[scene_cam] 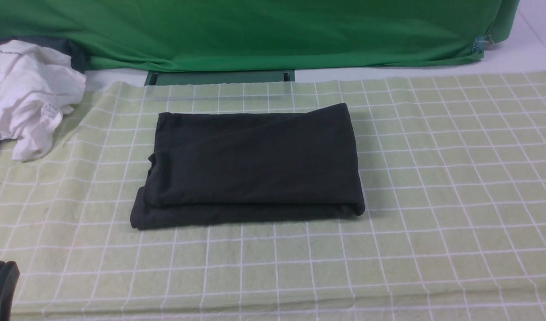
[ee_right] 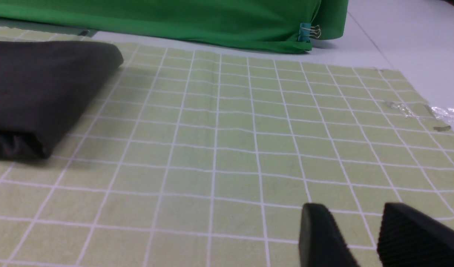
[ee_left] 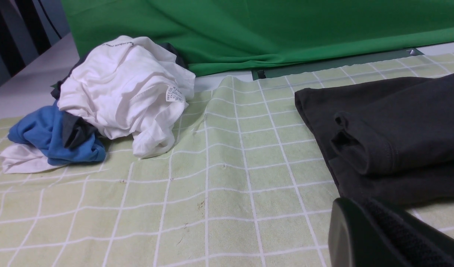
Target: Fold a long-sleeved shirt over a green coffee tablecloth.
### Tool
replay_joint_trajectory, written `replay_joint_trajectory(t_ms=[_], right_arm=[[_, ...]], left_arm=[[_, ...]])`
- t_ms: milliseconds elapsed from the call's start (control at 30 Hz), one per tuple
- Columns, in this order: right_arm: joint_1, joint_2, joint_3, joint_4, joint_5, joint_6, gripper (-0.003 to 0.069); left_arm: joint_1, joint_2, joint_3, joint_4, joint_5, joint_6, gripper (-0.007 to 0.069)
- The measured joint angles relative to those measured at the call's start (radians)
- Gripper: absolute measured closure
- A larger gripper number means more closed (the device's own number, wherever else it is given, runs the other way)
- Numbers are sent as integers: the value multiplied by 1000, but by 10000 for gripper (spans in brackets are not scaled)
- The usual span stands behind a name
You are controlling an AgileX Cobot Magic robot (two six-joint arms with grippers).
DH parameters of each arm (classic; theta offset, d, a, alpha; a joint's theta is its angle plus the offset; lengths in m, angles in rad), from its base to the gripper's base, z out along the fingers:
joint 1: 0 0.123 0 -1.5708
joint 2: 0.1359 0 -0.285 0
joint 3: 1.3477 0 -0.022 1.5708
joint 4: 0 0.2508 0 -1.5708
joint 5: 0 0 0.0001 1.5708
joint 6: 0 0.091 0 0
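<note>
The black long-sleeved shirt (scene_cam: 250, 165) lies folded into a flat rectangle in the middle of the pale green grid tablecloth (scene_cam: 433, 200). No print or neck label shows. In the left wrist view the shirt (ee_left: 390, 129) shows its stacked layers and a rolled hem. My left gripper (scene_cam: 0, 285) hovers at the front left, apart from the shirt; its jaws are shut with nothing between them (ee_left: 368, 222). My right gripper (ee_right: 355, 211) hovers open over bare cloth, well to the right of the shirt (ee_right: 38, 85). It is out of the front view.
A crumpled white garment (scene_cam: 27, 93) with a small tag lies at the back left, on a blue cloth (ee_left: 52, 133). Deep-green plain fabric (scene_cam: 255, 31) hangs along the back, held by a binder clip (scene_cam: 480, 43). Clear tape (ee_right: 446, 111) holds the tablecloth's right edge.
</note>
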Motion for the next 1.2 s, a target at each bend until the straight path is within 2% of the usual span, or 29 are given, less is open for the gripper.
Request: replay_joint_trajectory(t_ms=[1200], right_arm=[[0, 0, 0, 1, 0, 1, 419]], left_arm=[[0, 0, 0, 0, 0, 0, 608]])
